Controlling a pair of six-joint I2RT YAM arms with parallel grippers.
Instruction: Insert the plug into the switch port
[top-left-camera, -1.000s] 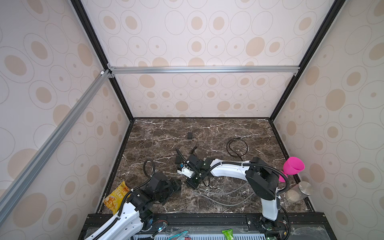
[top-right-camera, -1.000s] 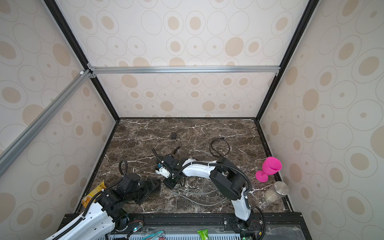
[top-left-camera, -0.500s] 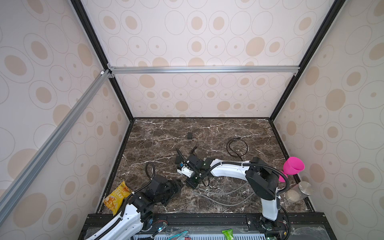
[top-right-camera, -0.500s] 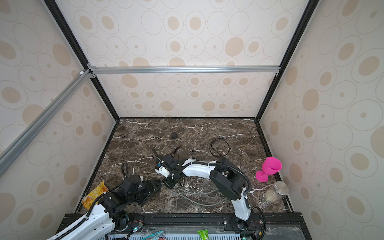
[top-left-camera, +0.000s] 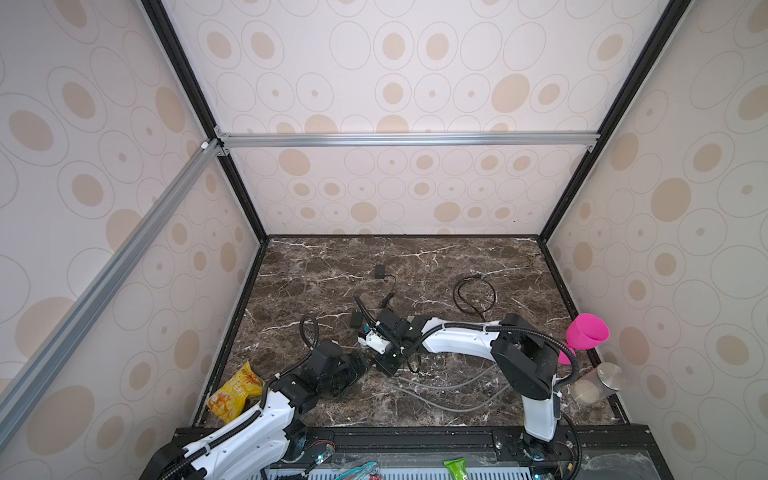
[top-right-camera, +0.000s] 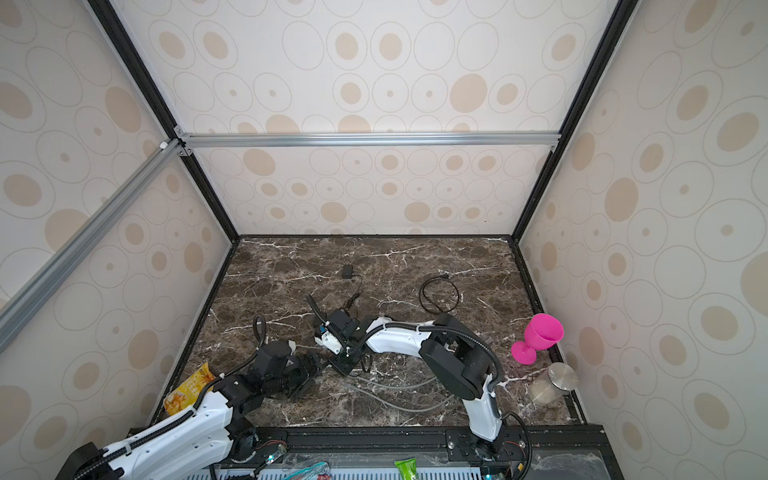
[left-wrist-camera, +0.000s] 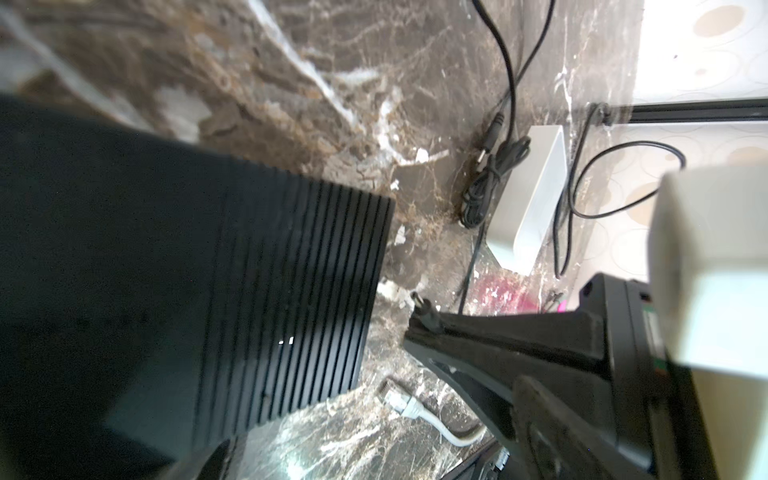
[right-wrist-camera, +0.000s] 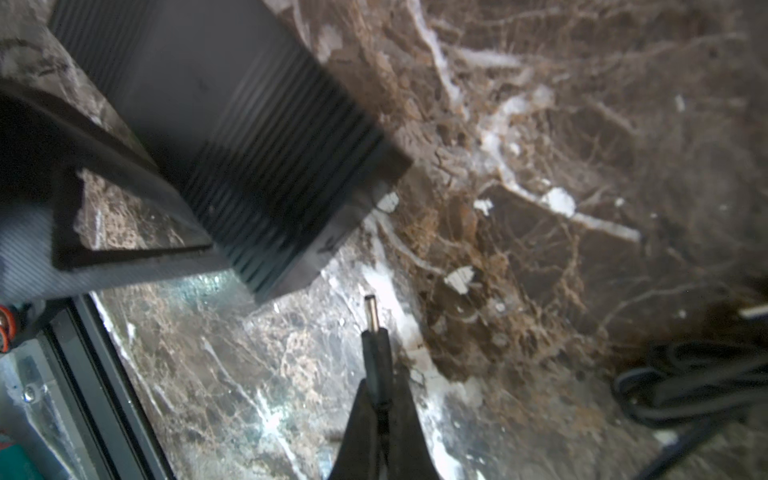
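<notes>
The switch (left-wrist-camera: 249, 291), a black ribbed box (right-wrist-camera: 257, 158), is held off the marble floor by my left gripper; its port is not visible. My right gripper (right-wrist-camera: 380, 399) is shut on the plug (right-wrist-camera: 371, 320), a black barrel plug with a metal tip. The tip hangs just short of the switch's near corner, and the plug (left-wrist-camera: 420, 302) shows the same small gap in the left wrist view. My left gripper (top-left-camera: 357, 372) stands wide around the switch. One of its fingers (right-wrist-camera: 124, 195) lies along the switch's long side. In both top views the switch blends into the dark grippers (top-right-camera: 338, 361).
A grey network cable end (left-wrist-camera: 401, 401) lies on the floor close to the switch, and grey cables (top-left-camera: 436, 395) trail to the right. A bundled black cord (left-wrist-camera: 486, 183), a black adapter (top-left-camera: 379, 272), a cable loop (top-left-camera: 473, 295), a yellow snack bag (top-left-camera: 235, 392), a pink goblet (top-left-camera: 586, 336) and a jar (top-left-camera: 598, 384) lie around.
My left gripper has crept a little to the right, with the switch. The right arm and the plug have stayed where they were.
</notes>
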